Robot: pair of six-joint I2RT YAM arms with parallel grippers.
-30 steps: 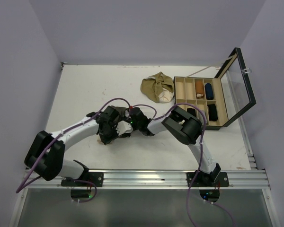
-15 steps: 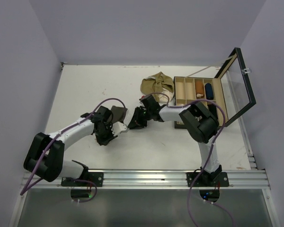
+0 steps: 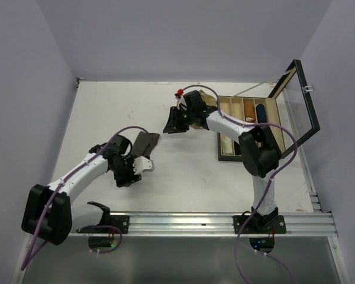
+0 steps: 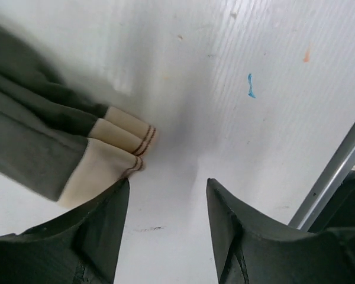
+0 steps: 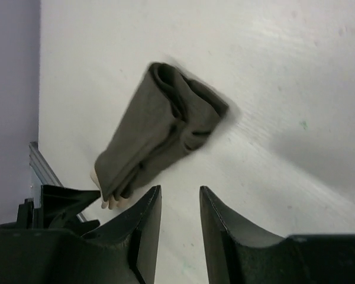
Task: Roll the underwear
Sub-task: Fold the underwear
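Dark grey underwear [image 4: 41,148] lies folded just ahead of your left gripper [image 4: 167,183] and right gripper [image 5: 179,192]. Both are parted and empty. Grip the waistband end and roll next.

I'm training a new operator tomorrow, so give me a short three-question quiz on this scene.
1. True or false: the left gripper is holding the dark underwear.
2. The lid of the box stands: A open, B shut, C taken off.
3. What colour is the waistband of the dark underwear?
Key: 1 false, its jaws are open and empty, and the underwear lies on the table; 2 A; 3 beige.
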